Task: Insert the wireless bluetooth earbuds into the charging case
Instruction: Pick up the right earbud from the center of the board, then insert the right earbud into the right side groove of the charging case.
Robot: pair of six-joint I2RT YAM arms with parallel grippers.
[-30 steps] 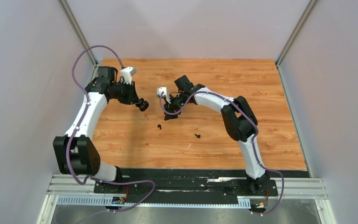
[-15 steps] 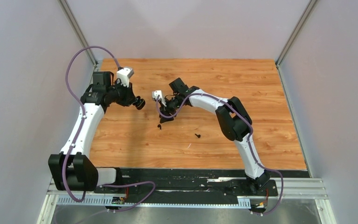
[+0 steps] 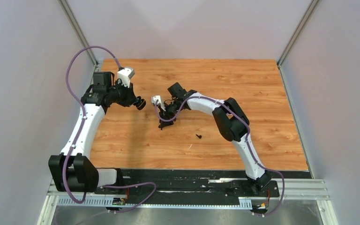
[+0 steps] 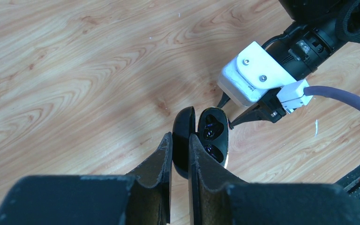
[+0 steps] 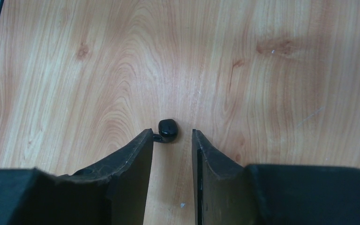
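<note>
The right end effector (image 5: 171, 134), narrowly open, straddles a black earbud (image 5: 168, 130) on the table (image 5: 262, 93); off-centre closure may flick it away; the left end effector (image 4: 179, 138) clamps the open charging case (image 4: 214, 133) by its lid; slippage possible

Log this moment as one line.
left jaws shut on open charging case | right jaws open, flanking black earbud | second earbud loose on table

My left arm (image 3: 85, 126) reaches forward along the left side with its wrist turned inward. My left gripper (image 4: 179, 137) is pinched tight on the charging case (image 4: 214, 133). My right arm (image 3: 234, 126) arches inward toward the middle, wrist tipped down. My right gripper (image 5: 171, 136) points downward with its fingers parted. The two grippers are near each other but apart.
</note>
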